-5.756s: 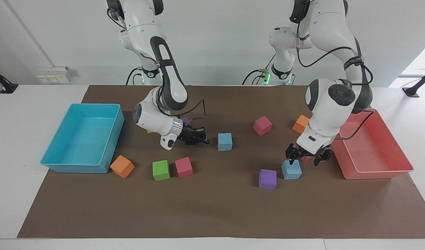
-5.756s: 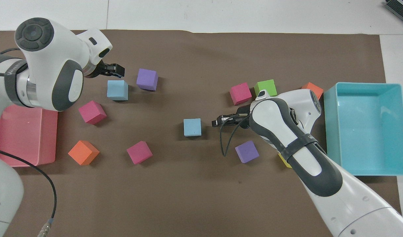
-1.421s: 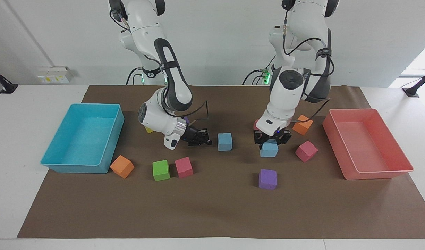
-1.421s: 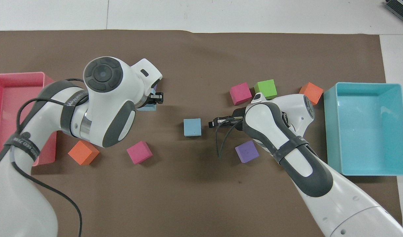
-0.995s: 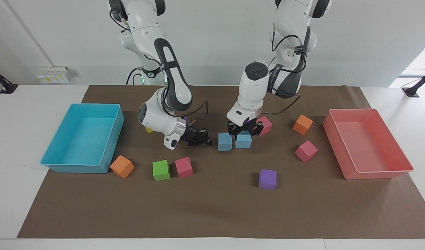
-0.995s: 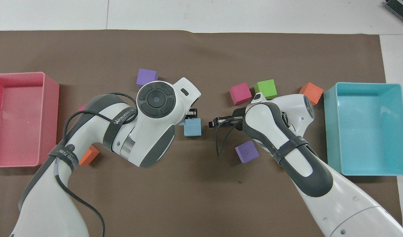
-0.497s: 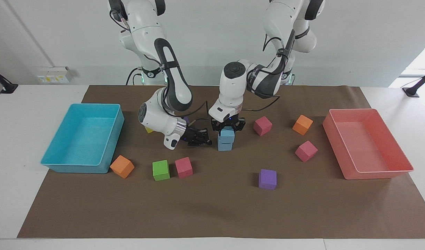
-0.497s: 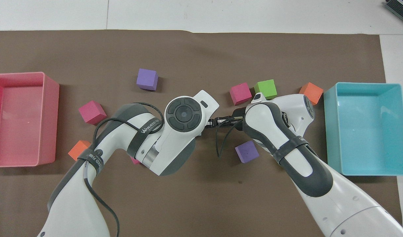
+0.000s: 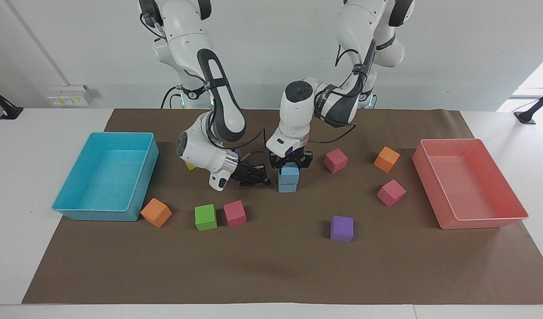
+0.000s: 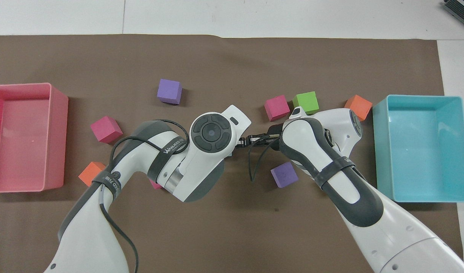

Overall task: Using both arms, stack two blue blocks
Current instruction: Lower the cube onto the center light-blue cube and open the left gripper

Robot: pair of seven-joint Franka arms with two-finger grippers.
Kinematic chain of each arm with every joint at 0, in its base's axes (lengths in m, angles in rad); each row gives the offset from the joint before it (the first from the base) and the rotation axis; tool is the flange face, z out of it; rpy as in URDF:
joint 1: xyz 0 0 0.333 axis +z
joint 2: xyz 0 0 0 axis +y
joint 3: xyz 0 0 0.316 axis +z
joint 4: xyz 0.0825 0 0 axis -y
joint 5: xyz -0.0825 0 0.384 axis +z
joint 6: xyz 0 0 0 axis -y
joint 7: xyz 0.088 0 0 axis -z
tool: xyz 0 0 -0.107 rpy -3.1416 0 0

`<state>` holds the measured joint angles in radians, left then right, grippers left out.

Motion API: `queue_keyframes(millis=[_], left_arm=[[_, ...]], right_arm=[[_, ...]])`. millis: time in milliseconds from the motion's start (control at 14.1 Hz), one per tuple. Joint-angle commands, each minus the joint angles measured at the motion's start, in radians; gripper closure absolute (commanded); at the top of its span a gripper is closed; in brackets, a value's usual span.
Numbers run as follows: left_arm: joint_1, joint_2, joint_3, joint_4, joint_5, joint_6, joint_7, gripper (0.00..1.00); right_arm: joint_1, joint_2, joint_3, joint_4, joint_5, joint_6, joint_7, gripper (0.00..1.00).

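The left gripper [image 9: 291, 165] gripped the upper blue block [image 9: 290, 170] atop the lower blue block [image 9: 287, 186]; the right gripper [image 9: 261, 180] waited closed beside them.

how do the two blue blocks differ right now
The upper blue block sits on the lower blue block, which rests on the brown paper. The upper one is clamped in the left gripper; the lower one is free, with the shut right gripper close beside it. Both are the same sky-blue colour and look equal in size.

From overhead, the left arm [image 10: 201, 151] is covering both blue blocks [image 9: 288, 178]. The right arm [image 9: 209, 150] is hiding most of a yellow cube [image 9: 190, 166].
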<state>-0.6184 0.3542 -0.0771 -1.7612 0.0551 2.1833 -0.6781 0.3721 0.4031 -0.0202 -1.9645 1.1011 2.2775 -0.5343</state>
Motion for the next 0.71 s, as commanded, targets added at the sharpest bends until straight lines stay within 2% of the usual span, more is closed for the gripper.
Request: queue_keyframes(millis=[0, 640], left_arm=[[-0.015, -0.009, 0.013, -0.02, -0.009, 0.021, -0.021, 0.94], [-0.018, -0.015, 0.011, -0.034, -0.009, 0.027, -0.043, 0.91]], right_arm=[[-0.002, 0.0, 0.005, -0.008, 0.04, 0.02, -0.039, 1.0], [-0.002, 0.0, 0.005, -0.008, 0.04, 0.02, -0.039, 1.0]])
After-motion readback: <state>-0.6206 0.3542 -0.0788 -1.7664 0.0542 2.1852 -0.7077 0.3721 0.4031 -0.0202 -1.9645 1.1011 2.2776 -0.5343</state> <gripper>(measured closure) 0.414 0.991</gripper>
